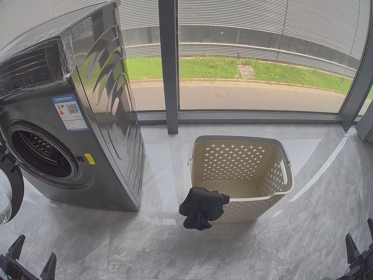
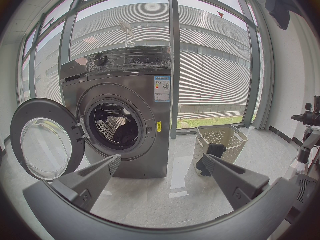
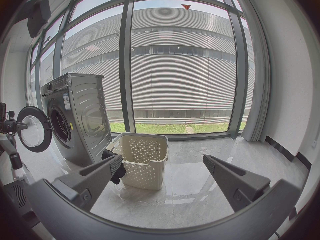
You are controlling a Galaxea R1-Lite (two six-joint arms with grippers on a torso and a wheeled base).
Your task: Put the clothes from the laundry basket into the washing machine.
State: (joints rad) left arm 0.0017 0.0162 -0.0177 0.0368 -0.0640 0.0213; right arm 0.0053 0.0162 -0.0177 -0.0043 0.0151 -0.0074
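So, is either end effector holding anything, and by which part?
Nothing is held: the left end effector and right end effector are both open and empty.

Place looked like bare demo or test room in commercial building. Washing machine (image 1: pixel 97 144) stood free on polished grey stone floor (image 1: pixel 155 245) beside floor-to-ceiling windows (image 1: pixel 272 28); plastic film (image 1: pixel 39 59) covered its control panel. White walls (image 3: pixel 286 94), dark skirting (image 3: pixel 283 144). Outside: ribbed grey facade (image 3: pixel 186 84), grass strip (image 1: pixel 217 67), road (image 1: pixel 252 98).

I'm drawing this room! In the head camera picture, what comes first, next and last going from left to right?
The washing machine → window pillar → black garment, draped over the near rim → laundry basket.
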